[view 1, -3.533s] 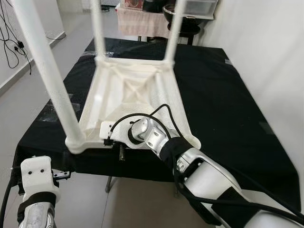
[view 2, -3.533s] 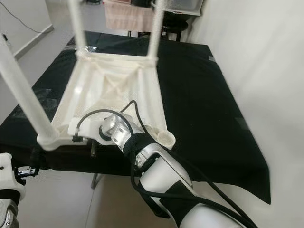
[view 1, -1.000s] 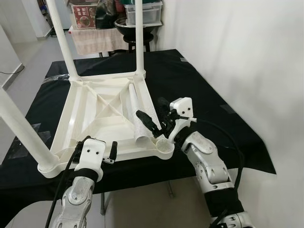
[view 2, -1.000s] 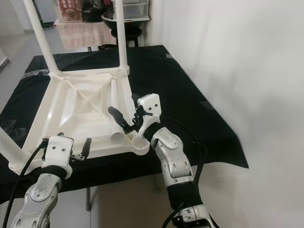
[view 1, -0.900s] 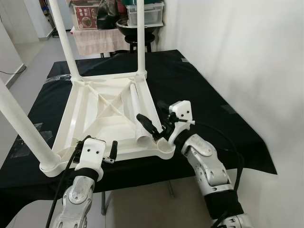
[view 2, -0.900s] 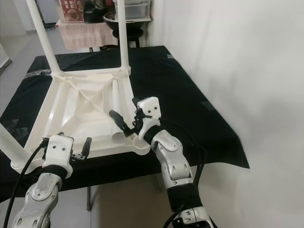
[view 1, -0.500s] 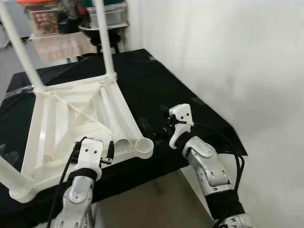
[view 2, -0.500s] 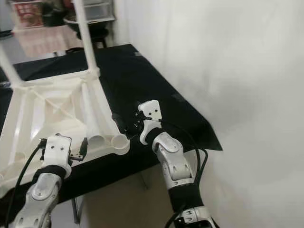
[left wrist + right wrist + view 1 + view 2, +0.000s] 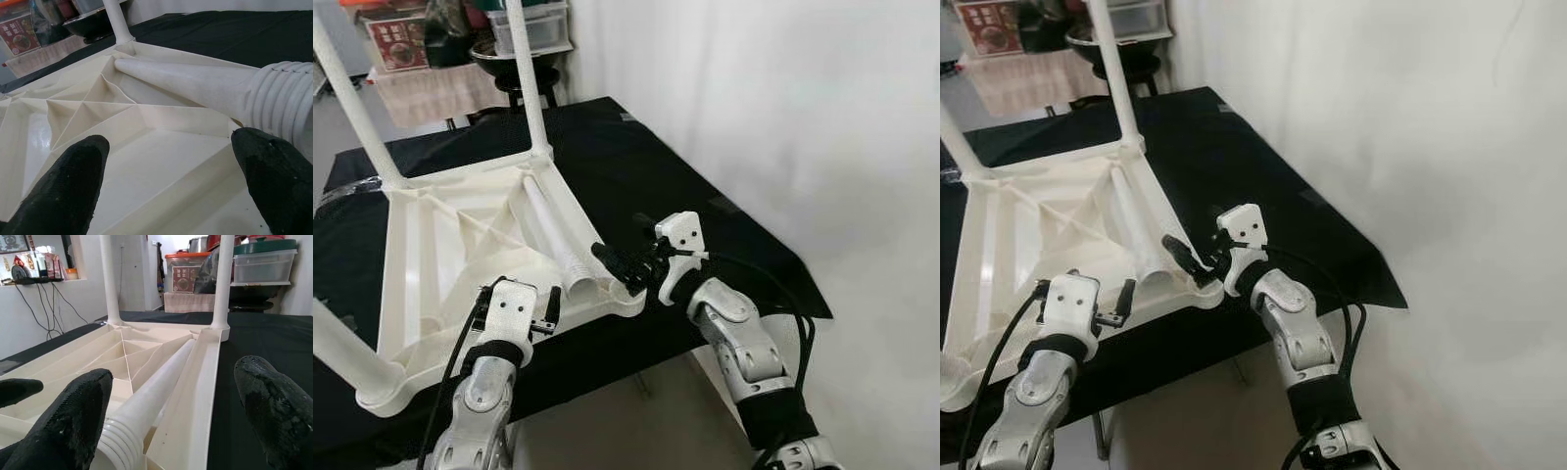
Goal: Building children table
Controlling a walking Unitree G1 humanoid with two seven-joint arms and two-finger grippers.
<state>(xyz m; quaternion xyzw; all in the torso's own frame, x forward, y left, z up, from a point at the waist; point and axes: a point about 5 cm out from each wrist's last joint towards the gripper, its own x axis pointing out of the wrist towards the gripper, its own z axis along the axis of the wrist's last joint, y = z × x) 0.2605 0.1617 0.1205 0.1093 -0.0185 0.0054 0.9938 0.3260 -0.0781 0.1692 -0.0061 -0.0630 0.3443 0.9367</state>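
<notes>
Two grippers at upturned table [image 9: 460,245] on black counter [image 9: 724,225]. Left gripper [image 9: 514,311], jaws spread, at near rim. Loose leg [image 9: 553,235] lies inside frame, threaded end nearest. Right gripper [image 9: 625,269], jaws spread, has closed in on corner socket since half-second ago: leg pickup likely next.

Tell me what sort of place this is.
Probably a spare room or workshop corner of a home: a black-covered table against a white wall bears an upturned white children's table, with storage boxes behind.
</notes>
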